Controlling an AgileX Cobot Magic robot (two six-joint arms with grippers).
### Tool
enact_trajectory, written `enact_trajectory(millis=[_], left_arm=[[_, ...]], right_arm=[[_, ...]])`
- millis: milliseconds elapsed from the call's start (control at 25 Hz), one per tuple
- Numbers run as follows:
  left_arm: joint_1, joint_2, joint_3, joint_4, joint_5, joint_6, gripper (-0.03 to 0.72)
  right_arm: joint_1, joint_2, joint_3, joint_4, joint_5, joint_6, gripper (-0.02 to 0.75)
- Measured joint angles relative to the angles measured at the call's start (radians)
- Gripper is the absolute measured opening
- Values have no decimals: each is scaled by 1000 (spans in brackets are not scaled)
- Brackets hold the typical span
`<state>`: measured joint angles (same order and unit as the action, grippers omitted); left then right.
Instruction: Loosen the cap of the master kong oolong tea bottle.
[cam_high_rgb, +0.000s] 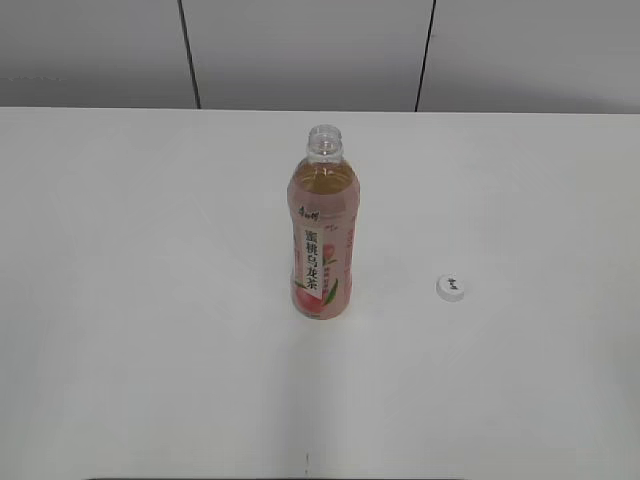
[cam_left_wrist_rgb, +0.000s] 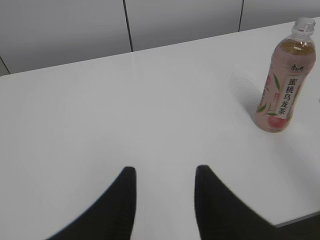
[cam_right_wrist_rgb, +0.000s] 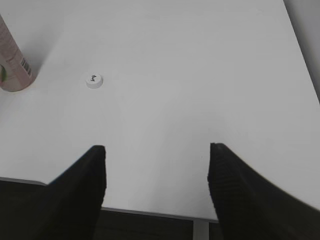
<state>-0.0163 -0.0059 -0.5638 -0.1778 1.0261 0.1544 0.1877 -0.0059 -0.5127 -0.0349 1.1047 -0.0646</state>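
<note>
On the desk (cam_high_rgb: 120, 300): bottle (cam_high_rgb: 320, 235) stands uncapped, cap (cam_high_rgb: 451, 287) lying well apart | left hand (cam_left_wrist_rgb: 165, 190) and right hand (cam_right_wrist_rgb: 157, 165) released, empty | risk: any nudge tips the bottle, spilling tea.

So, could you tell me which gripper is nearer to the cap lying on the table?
Right. The cap lies ahead and left of the open right gripper. The left gripper, also open, doesn't see it; the bottle is far to its right.
</note>
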Motion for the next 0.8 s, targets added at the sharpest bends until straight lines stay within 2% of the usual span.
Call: enact_trajectory(millis=[240,320,440,560,800], left_arm=[[0,0,0,0,0,0,245],[10,0,0,0,-1,0,245],[48,0,0,-1,0,0,244],[71,0,0,-1,0,0,243],[38,0,0,0,0,0,243]], right_arm=[[-6,0,0,0,-1,1,484],[-39,-1,0,-1,-3,1,484],[-149,-1,0,-2,-6,1,484],[-224,-1,0,-2,-6,1,484],[-244,-1,0,-2,-7,1,484]])
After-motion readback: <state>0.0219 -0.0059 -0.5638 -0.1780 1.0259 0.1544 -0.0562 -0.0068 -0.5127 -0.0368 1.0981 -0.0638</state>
